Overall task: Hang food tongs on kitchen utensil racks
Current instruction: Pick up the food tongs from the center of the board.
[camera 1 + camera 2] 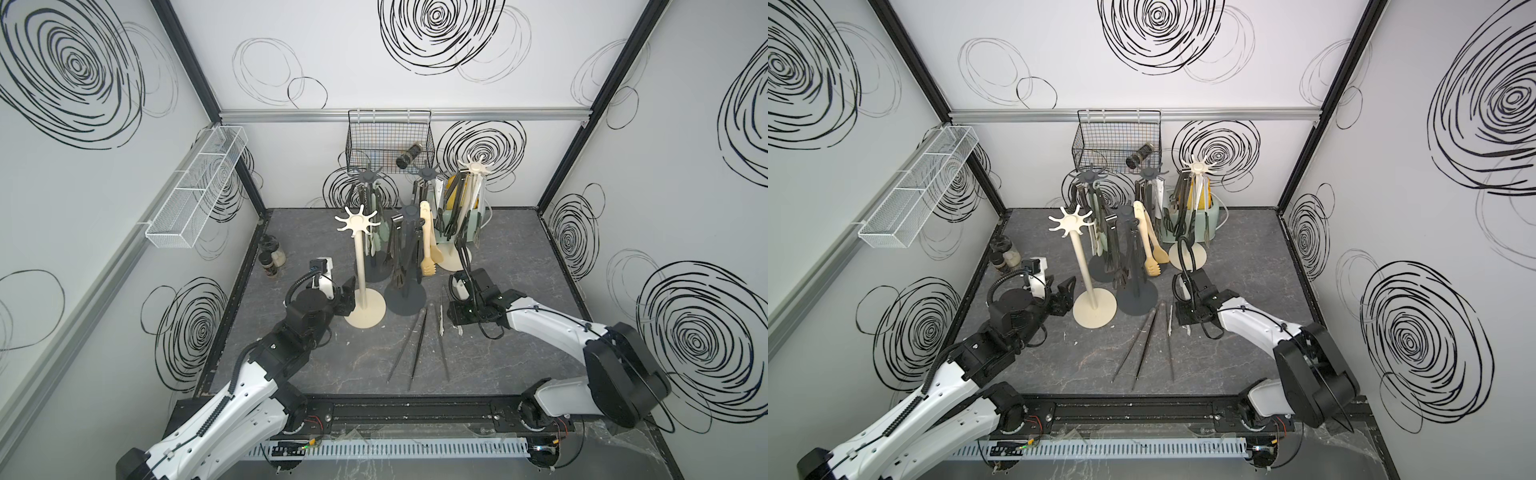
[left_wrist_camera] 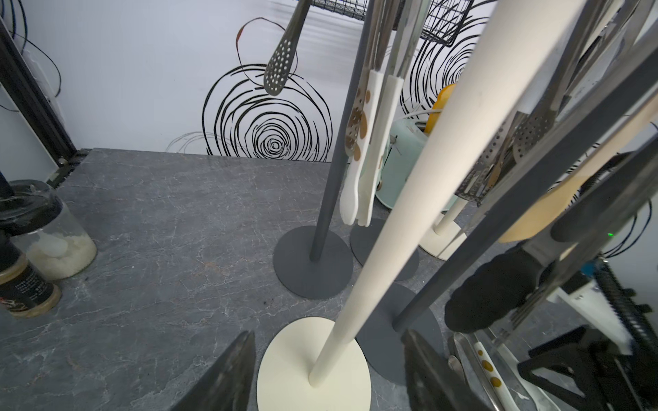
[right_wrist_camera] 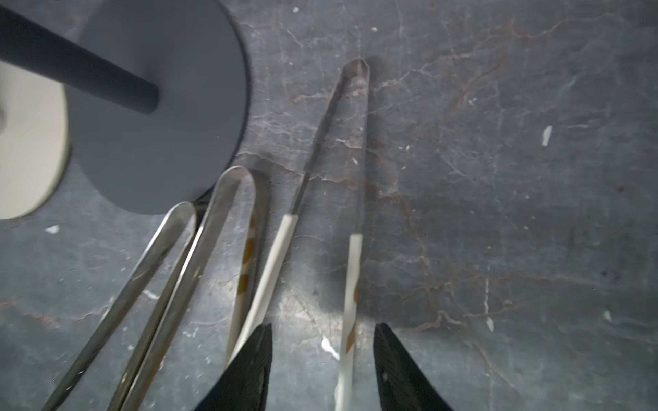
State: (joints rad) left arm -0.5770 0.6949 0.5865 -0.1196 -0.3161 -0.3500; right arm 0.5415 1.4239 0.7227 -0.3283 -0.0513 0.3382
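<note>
Steel-and-white tongs (image 3: 355,256) lie flat on the grey table (image 1: 528,291), near centre, hinge end pointing far. They sit just right of two longer plain steel tongs (image 3: 228,192). The right gripper (image 3: 322,329) is low over them, jaws apart, nothing clamped. One white sleeve sits between the fingers; the other runs along one finger (image 3: 249,366), inside or under it, can't tell.

The left gripper (image 2: 327,341) is also apart and empty, raised beside the pole of the cream rack (image 1: 361,266) at near left. Contact there is unclear. That rack's hooks are all bare. The dark grey rack (image 1: 409,305) just beside it carries black tongs and the wooden pair (image 1: 427,232). The far racks (image 1: 473,168) are loaded too.

Step in hand, my read: grasp the white-sleeved pair.
- Get both arms inside the jaws before closing, so the pair squeezes shut instead of pivoting on one arm.
- Leave the hinge loop free for the hook.
- Lift straight up; the plain steel tongs and the dark grey base are close on the left and easy to snag.
- The cream rack's crown is probably the target, and the left arm could steady its pole.
- Risk: thin metal lying flat, so the fingers may skid off it.
</note>
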